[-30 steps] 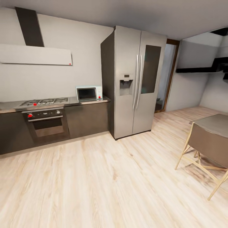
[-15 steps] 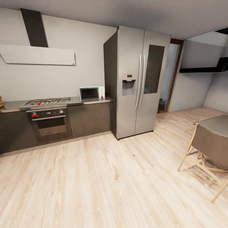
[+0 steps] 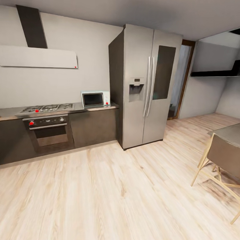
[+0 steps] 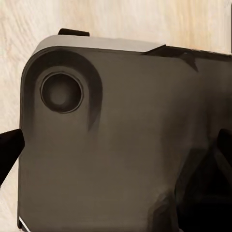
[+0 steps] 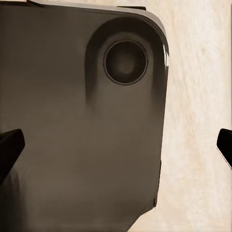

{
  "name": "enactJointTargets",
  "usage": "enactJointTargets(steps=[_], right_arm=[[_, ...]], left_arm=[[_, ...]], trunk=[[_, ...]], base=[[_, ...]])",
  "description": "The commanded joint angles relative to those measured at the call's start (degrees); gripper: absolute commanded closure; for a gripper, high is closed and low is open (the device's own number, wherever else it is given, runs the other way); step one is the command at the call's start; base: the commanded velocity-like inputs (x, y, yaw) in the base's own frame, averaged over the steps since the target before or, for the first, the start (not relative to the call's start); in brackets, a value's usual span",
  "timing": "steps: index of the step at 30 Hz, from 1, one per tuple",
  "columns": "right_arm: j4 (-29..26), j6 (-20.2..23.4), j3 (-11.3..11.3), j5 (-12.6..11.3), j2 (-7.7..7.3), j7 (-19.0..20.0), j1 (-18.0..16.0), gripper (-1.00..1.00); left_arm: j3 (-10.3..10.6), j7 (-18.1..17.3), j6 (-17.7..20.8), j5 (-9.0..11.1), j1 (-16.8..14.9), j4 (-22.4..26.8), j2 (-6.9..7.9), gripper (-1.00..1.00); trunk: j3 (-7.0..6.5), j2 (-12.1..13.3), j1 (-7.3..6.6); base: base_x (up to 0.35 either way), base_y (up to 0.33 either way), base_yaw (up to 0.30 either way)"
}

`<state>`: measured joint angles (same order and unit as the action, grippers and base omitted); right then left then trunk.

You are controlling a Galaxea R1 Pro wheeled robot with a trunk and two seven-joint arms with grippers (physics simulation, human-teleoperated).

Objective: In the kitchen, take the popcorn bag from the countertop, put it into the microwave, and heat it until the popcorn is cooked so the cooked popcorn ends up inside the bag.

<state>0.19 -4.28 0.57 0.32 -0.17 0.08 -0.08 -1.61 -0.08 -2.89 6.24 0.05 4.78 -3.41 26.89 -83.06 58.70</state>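
The microwave (image 3: 95, 99) is seen on the counter (image 3: 76, 107) beside the fridge (image 3: 146, 86), while both tools' fingertips are spread wide over the robot's dark base (image 4: 121, 145).

floor (image 3: 110, 186): open | fridge (image 3: 146, 86): walls microwave (image 3: 95, 99) side | chair (image 3: 221, 158): right

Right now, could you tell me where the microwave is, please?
In the head view the microwave sits at the right end of the countertop, between the hob and the fridge.
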Motion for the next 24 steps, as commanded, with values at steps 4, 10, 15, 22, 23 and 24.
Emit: enactJointTargets(steps=[4, 10, 15, 22, 23, 24], right_arm=[[-0.01, -0.20, 0.04, 0.03, -0.01, 0.01, -0.01, -1.00], [0.01, -0.20, 0.05, 0.03, -0.01, 0.01, -0.01, -1.00], [0.01, -0.22, 0.05, 0.03, -0.01, 0.01, -0.01, -1.00], [0.02, -0.22, -0.06, -0.06, -0.01, 0.01, -0.01, -1.00], [0.01, -0.21, -0.09, -0.09, -0.01, 0.01, -0.01, -1.00], [0.01, -0.21, -0.09, -0.07, 0.08, 0.01, -0.01, -1.00]], left_arm=[[-0.14, -0.01, -0.10, 0.52, 0.02, 0.05, -0.02, -1.00], [-0.14, -0.01, -0.10, 0.53, 0.00, 0.03, -0.02, -1.00], [-0.14, -0.01, -0.10, 0.53, 0.01, 0.03, -0.02, -1.00], [-0.14, -0.01, -0.10, 0.53, 0.01, 0.02, -0.02, -1.00], [-0.14, -0.01, -0.10, 0.53, 0.01, 0.01, -0.02, -1.00], [-0.14, -0.01, -0.10, 0.53, -0.02, 0.02, -0.02, -1.00]], trunk=[[0.04, -0.02, 0.03], [0.04, -0.02, 0.03], [0.04, -0.02, 0.03], [0.04, -0.02, 0.03], [0.04, -0.02, 0.03], [0.04, -0.02, 0.03]], base=[[0.292, 0.000, 0.000], [0.286, 0.000, 0.000], [0.243, 0.000, 0.000], [0.202, 0.000, 0.000], [0.246, 0.000, 0.000], [0.260, 0.000, 0.000]])
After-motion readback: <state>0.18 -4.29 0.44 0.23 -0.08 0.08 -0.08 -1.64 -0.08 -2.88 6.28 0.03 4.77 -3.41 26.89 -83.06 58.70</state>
